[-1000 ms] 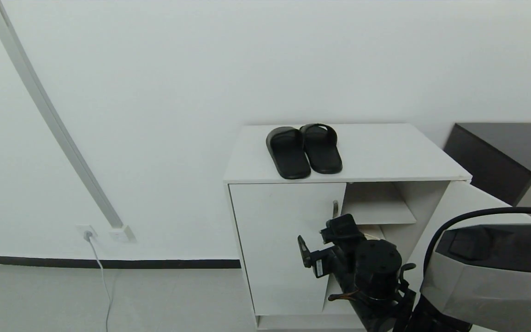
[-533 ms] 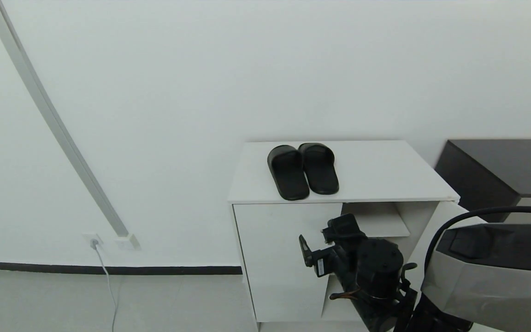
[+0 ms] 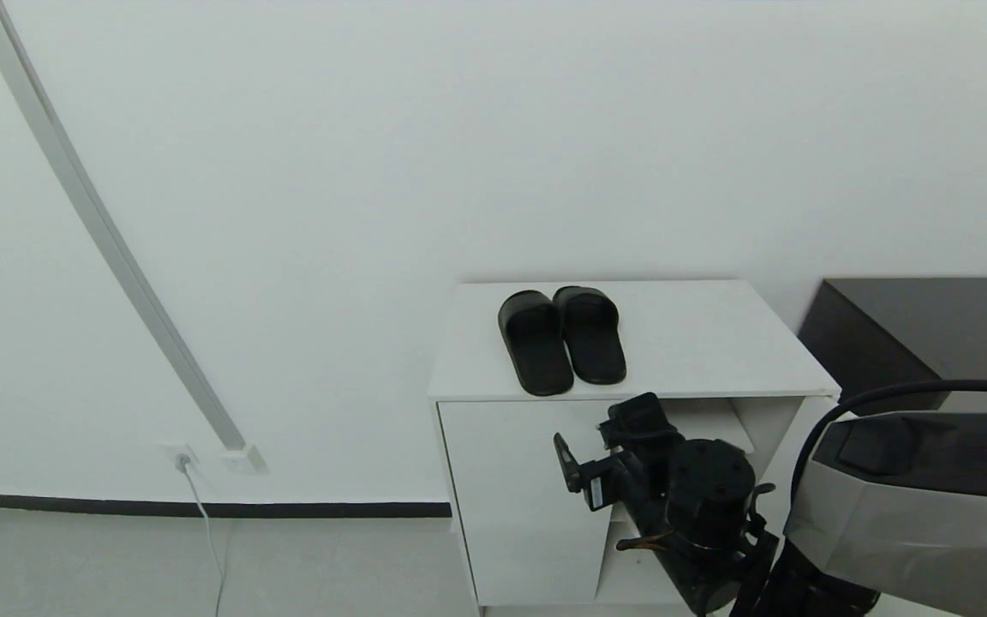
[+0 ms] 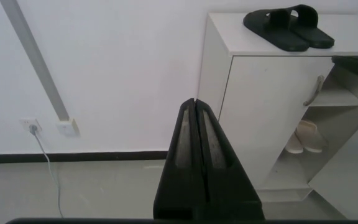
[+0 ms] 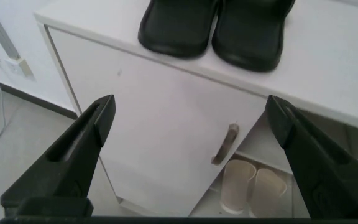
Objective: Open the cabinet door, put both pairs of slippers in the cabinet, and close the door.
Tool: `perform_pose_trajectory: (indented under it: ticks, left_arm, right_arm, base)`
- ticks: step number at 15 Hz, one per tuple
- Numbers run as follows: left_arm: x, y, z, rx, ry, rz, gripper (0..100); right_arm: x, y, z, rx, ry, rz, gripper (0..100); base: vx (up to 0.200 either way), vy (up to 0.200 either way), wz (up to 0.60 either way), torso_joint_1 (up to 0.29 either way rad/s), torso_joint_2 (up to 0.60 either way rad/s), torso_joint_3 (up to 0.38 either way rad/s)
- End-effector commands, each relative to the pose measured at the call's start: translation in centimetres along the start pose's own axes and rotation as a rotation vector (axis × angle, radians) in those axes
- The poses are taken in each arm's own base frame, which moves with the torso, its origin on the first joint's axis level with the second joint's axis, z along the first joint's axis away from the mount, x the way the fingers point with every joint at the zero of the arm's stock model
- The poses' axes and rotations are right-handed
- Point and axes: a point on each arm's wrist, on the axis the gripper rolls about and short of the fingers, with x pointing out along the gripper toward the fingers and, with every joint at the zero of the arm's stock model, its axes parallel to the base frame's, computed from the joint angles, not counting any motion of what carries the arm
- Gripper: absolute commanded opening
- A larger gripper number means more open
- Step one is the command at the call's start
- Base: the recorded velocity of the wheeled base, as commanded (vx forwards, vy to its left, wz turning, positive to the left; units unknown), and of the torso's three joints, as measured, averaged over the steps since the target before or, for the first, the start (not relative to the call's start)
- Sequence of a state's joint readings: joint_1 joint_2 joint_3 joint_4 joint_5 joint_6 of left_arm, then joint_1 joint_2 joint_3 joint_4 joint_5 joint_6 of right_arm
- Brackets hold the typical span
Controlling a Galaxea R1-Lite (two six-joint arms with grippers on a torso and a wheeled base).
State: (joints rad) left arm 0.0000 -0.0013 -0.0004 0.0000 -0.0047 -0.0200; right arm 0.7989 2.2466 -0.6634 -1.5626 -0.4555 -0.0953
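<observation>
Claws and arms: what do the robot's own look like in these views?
The left claw has two flat black fingers with grey inner strips, tapering to blunt tips. The right claw has black wedge-shaped fingers. The right arm is black, with a round capped joint, a small bracket and a thin brownish wire.

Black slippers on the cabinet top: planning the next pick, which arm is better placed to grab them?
Right, probably. The right pincer is open, facing the cabinet front just below the black slippers. The left pincer is shut and sits farther back, off to the cabinet's side.
</observation>
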Motion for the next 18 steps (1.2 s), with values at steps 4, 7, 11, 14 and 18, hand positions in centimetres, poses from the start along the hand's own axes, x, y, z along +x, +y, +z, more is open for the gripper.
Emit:
perform_pose_trajectory:
  ticks: [4,7,11,14,18]
  left_arm:
    - [0.0,0.0,0.0,0.003,0.002,-0.001,0]
    - [0.0,0.0,0.0,0.006,0.002,-0.001,0]
    - [0.0,0.0,0.0,0.005,0.002,-0.001,0]
    - [0.0,0.0,0.0,0.005,0.002,-0.003,0]
    - [0.0,0.0,0.0,0.006,0.000,-0.005,0]
  right_arm:
    - [1.4,0.0,6.6,0.144,0.136,-0.006,100]
    - [1.9,0.3,10.5,0.221,0.230,-0.020,100]
    - [2.2,0.7,9.4,0.214,0.271,-0.058,100]
    - [2.4,0.9,8.3,0.214,0.256,-0.065,100]
    - [2.9,1.2,6.7,0.208,0.259,-0.067,100]
  base:
    - [0.000,0.000,0.00,0.044,-0.10,-0.054]
    - [0.000,0.000,0.00,0.000,0.00,0.000]
    - [0.000,0.000,0.00,0.000,0.00,0.000]
    - [0.133,0.000,0.00,0.002,0.00,0.000]
    - [0.200,0.000,0.00,-0.002,0.00,0.004]
